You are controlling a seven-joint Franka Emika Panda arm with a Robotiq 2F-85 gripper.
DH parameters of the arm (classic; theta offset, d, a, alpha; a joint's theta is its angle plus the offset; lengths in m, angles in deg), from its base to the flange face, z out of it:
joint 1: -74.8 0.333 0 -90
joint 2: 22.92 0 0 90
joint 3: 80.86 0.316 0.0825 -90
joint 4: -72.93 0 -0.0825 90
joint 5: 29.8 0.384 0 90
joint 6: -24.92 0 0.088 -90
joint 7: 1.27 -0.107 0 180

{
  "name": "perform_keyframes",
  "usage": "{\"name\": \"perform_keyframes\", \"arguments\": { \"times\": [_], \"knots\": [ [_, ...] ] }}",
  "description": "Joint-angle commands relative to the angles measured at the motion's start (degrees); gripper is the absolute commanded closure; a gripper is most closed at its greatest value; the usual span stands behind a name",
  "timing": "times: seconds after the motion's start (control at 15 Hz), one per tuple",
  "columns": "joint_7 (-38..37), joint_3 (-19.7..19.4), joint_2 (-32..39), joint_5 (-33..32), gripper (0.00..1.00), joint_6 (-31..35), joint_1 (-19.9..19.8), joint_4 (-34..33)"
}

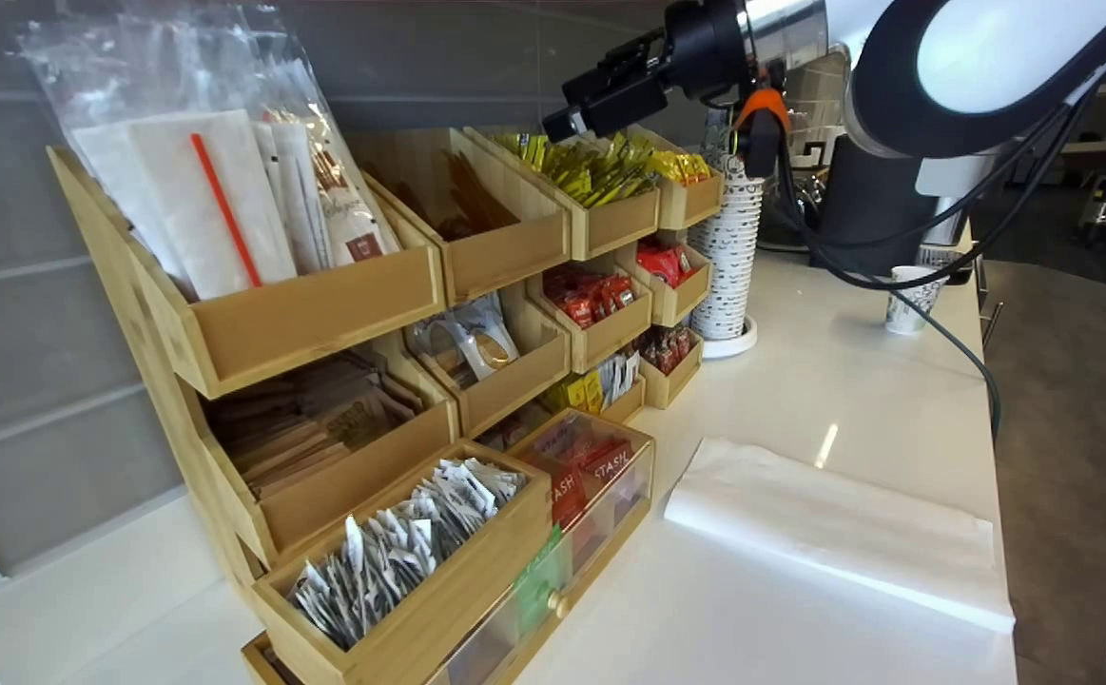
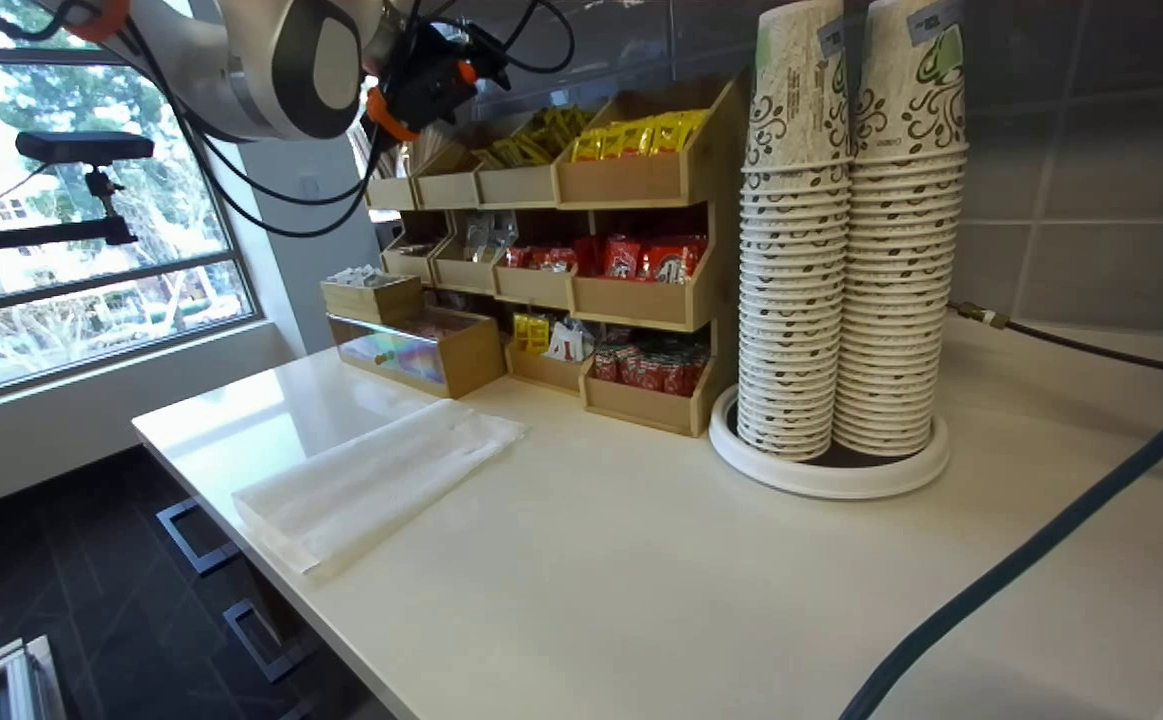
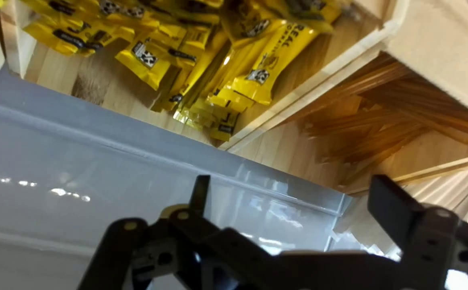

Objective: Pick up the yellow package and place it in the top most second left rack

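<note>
In an exterior view, far left: a crinkled clear plastic bag [image 1: 172,71] around flat white paper [image 1: 215,209], slumped in the first top bin [image 1: 324,314] of smooth pale wood. Beneath, a bin [image 1: 362,476] of flat brown paper pieces [image 1: 324,433]; lower, a wooden box [image 1: 476,566] packed with thin white sachets [image 1: 410,533], on top of a clear-fronted box [image 2: 476,358] with red STASH packets [image 1: 600,466] inside. Next along, the second top bin [image 1: 505,255], with slim brown sticks [image 1: 476,195] lying loose. High above, the pincer [image 3: 291,189]: in the wrist view, dark fingers [image 3: 392,213] spread wide apart, nothing between but glossy grey tile [image 3: 97,181] beyond. In the third top bin [image 1: 621,225], a heap of shiny, crinkled yellow packages [image 1: 600,176], flat and narrow, with dark print; underneath, small red packets [image 1: 591,300], then yellow sachets [image 1: 586,390] beside pale sachets [image 1: 621,376]. In the fourth top bin [image 1: 703,202], brighter yellow packets [image 1: 681,168]; cannot tell the task's own one from the rest. Below, glossy red packets [image 1: 664,264], then dark red packets [image 1: 665,349]. Further right, tall stacks of patterned paper cups [image 2: 791,320] on a round white tray [image 2: 841,485]. On the glossy white counter [image 1: 800,390], a folded white sheet [image 1: 838,533], lying flat, then a single cup [image 1: 909,304], upright near the edge.
</note>
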State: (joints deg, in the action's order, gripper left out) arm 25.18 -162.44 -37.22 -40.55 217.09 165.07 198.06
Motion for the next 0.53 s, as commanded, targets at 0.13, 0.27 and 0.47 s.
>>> {"name": "perform_keyframes", "arguments": {
  "times": [0.13, 0.27, 0.47],
  "knots": [
    [-2.29, 18.65, -3.74, -2.31, 0.0, -12.33, -20.67, 0.36],
    [-2.89, 24.17, -6.04, -2.86, 0.0, -16.2, -26.56, 1.05],
    [-4.03, 31.03, -10.27, -2.66, 0.0, -20.19, -33.04, 3.18]
  ]
}}
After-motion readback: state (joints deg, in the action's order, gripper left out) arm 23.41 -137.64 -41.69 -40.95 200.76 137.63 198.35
